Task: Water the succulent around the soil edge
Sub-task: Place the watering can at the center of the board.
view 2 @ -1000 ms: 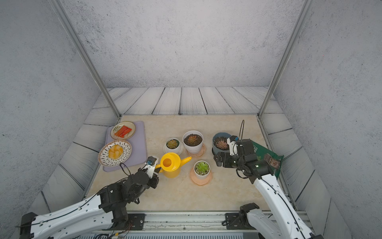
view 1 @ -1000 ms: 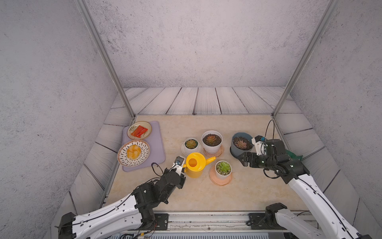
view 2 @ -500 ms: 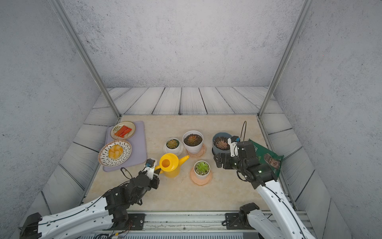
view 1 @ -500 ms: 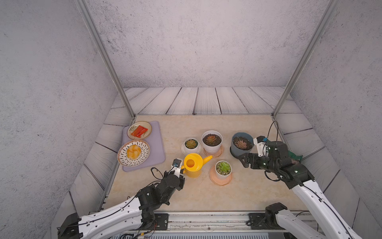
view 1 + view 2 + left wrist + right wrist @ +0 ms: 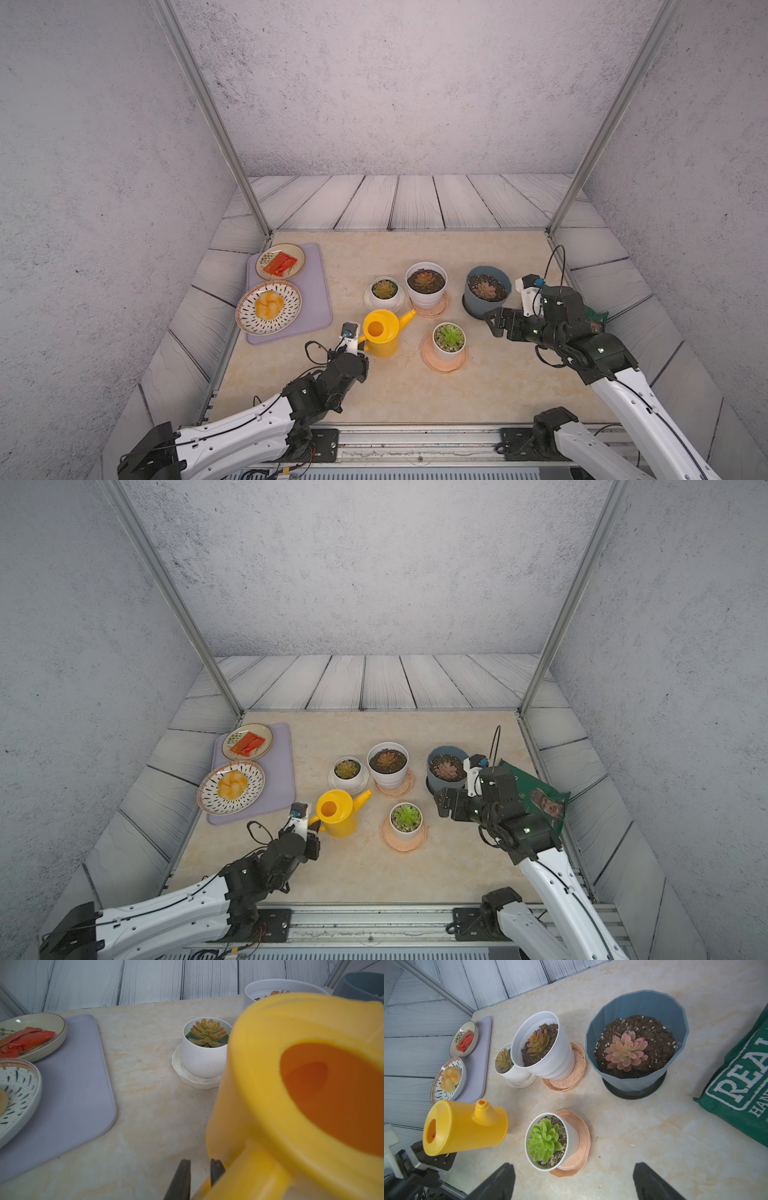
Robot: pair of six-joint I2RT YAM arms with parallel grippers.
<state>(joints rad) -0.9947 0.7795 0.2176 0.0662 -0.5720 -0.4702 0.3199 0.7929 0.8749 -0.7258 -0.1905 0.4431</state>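
Note:
A yellow watering can is held in the air left of a green succulent in a small white pot on a peach saucer. Its spout points toward a reddish succulent in a taller white pot. My left gripper is shut on the can's handle at its near left side. A small white pot and a blue-grey pot with a pink succulent stand behind. My right gripper hangs open just right of the green succulent, holding nothing.
A lilac tray at the left carries a plate with red food and a patterned bowl with a bun. A green soil bag lies at the right edge behind my right arm.
My left arm has lowered, and the watering can has come down with it. The right gripper has barely moved.

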